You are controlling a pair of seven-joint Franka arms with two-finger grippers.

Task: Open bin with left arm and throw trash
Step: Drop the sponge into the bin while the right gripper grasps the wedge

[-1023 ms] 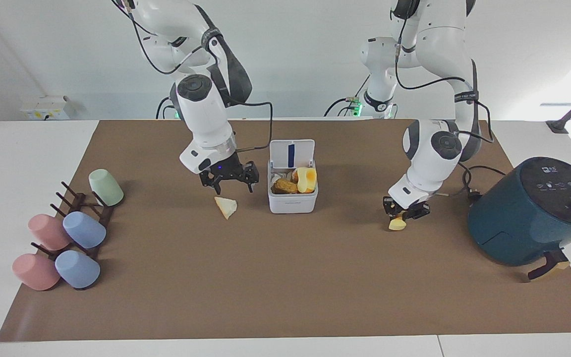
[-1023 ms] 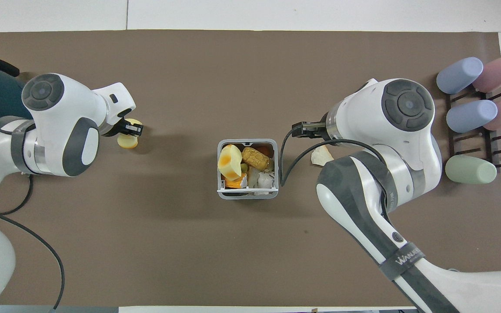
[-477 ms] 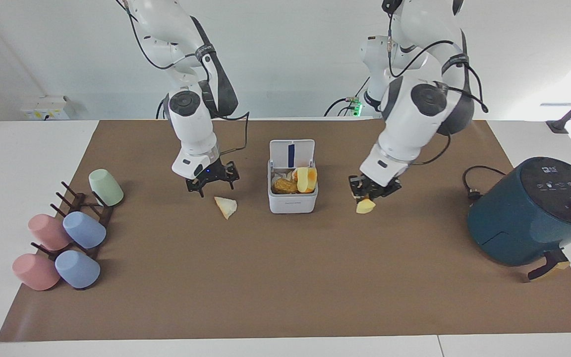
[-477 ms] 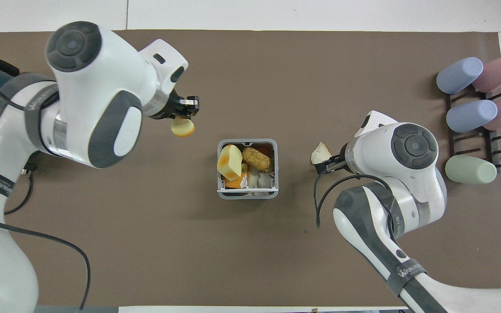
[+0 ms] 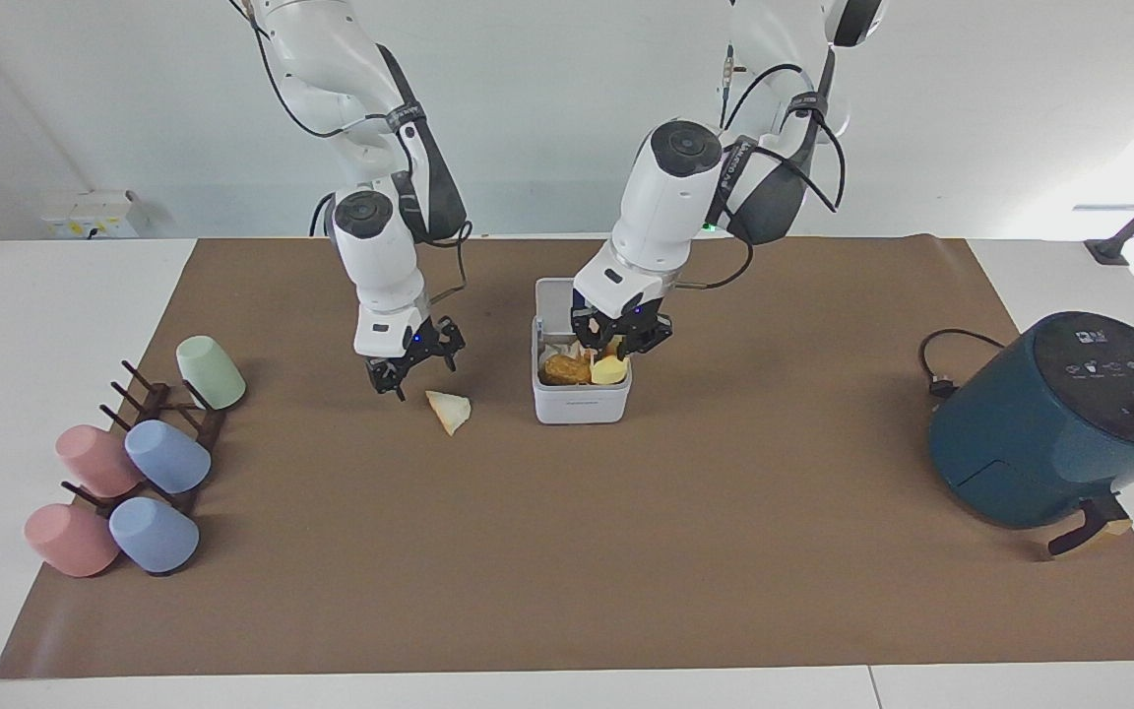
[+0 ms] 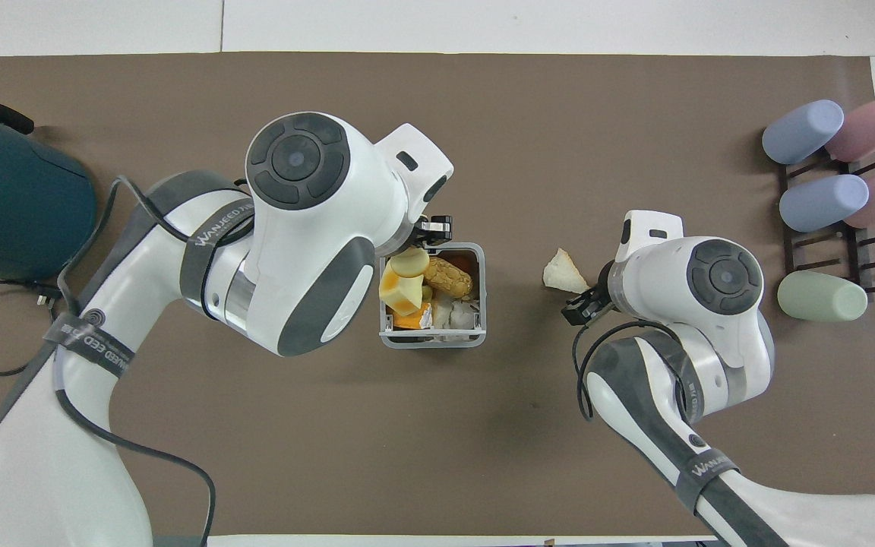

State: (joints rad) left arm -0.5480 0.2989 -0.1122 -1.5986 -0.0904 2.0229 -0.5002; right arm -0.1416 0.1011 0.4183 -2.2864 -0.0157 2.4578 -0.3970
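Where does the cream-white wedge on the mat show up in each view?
Facing view: the wedge lies on the brown mat, below the right gripper, toward the right arm's end from the bin.
Overhead view: the wedge lies at the tip of the right gripper.
Shared landmark: the open white bin, beside the wedge in both.

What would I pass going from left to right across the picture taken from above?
Dark-teal air fryer → left gripper holding a pale yellow piece over the open white bin → cream wedge on the mat → right gripper, open beside the wedge → rack of pastel cups.
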